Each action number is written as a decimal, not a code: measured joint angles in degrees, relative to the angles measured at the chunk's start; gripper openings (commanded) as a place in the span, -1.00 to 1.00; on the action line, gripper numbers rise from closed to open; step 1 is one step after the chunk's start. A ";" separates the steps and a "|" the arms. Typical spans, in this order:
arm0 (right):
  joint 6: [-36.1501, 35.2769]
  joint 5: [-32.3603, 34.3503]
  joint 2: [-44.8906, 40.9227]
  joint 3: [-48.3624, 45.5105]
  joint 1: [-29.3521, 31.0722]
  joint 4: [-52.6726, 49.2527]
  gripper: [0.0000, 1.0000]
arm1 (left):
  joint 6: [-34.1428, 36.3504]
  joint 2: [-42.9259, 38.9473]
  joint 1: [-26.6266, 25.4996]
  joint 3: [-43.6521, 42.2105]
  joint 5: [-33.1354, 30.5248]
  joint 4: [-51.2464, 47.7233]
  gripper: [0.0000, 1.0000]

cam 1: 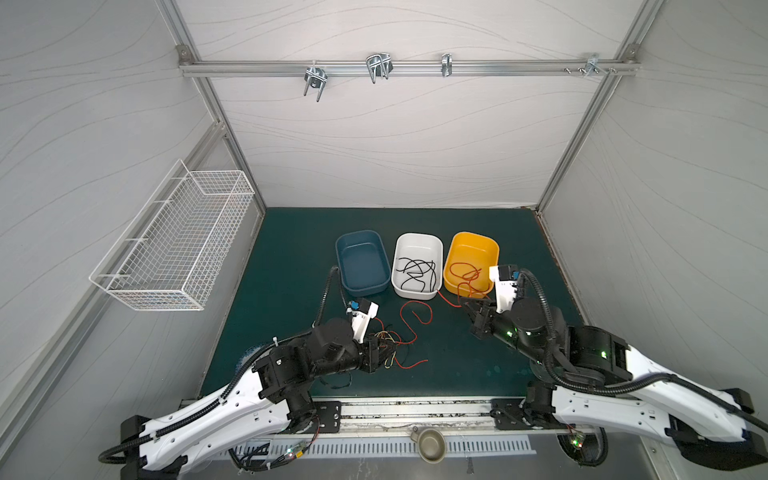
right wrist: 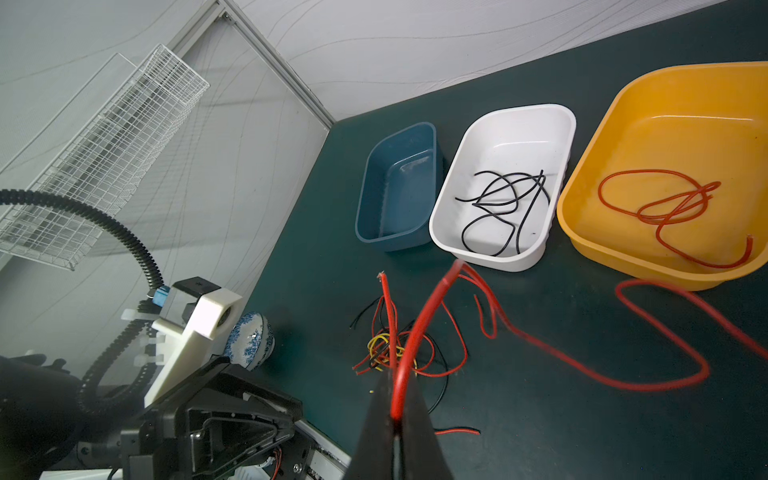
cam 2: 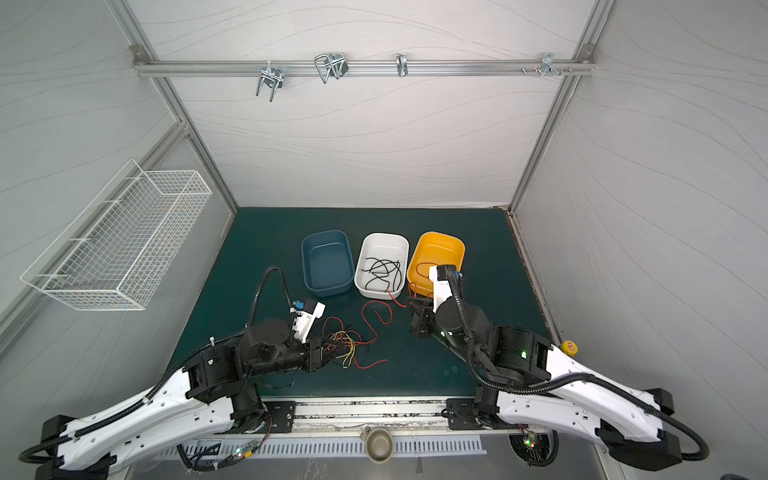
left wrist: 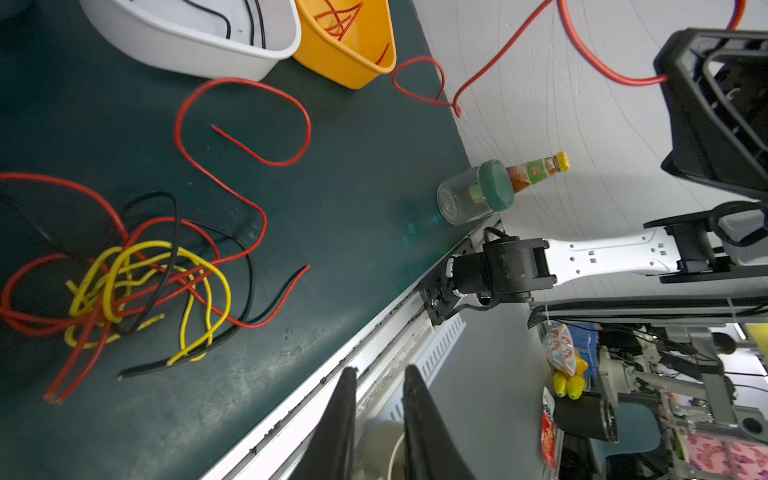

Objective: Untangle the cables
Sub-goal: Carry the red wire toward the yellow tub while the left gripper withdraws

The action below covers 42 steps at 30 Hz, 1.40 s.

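Pinching red cable (right wrist: 420, 328) w/ my right gripper (right wrist: 392, 376), fingers clamped on it. My left gripper (left wrist: 380, 411): fingers slightly apart, empty, near red/yellow/black tangle (left wrist: 112, 266) on green mat (cam 1: 291, 257). Black cables (right wrist: 498, 208) in white tub (right wrist: 519, 109), red loop (right wrist: 669, 210) in yellow tub (right wrist: 685, 95). Grey walls.

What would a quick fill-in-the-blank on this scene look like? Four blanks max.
1. The white tub holds only ___ cables.
2. The tub holding nothing is ___.
3. The right pincer is shut on a ___ cable.
4. The left pincer sits beside a tangle of red, black and ___ wires.

Missing words: black; blue; red; yellow.
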 measured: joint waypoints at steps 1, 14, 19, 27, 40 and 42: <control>0.00 0.13 -0.15 0.00 0.00 -0.37 -1.00 | 0.00 0.02 0.00 0.00 0.00 -0.02 -0.35; -6.34 2.86 -1.16 9.16 -0.37 -7.21 -1.00 | 4.57 1.22 0.00 3.45 -5.86 -9.88 0.54; -12.04 3.21 -0.24 13.20 -1.46 -7.63 -1.00 | 9.53 1.53 0.00 12.61 -13.57 -18.43 0.89; -22.73 -0.20 3.61 17.90 -10.78 -7.41 -1.00 | 16.63 -2.51 0.00 15.67 -32.85 -24.87 0.98; -26.69 -25.03 16.44 24.81 -38.36 -5.73 -1.00 | 26.71 0.72 10.49 8.13 -39.65 -12.70 0.99; -26.21 -29.00 18.49 24.79 -42.84 -4.85 -1.00 | 26.91 3.98 16.83 8.15 -35.28 -10.19 0.99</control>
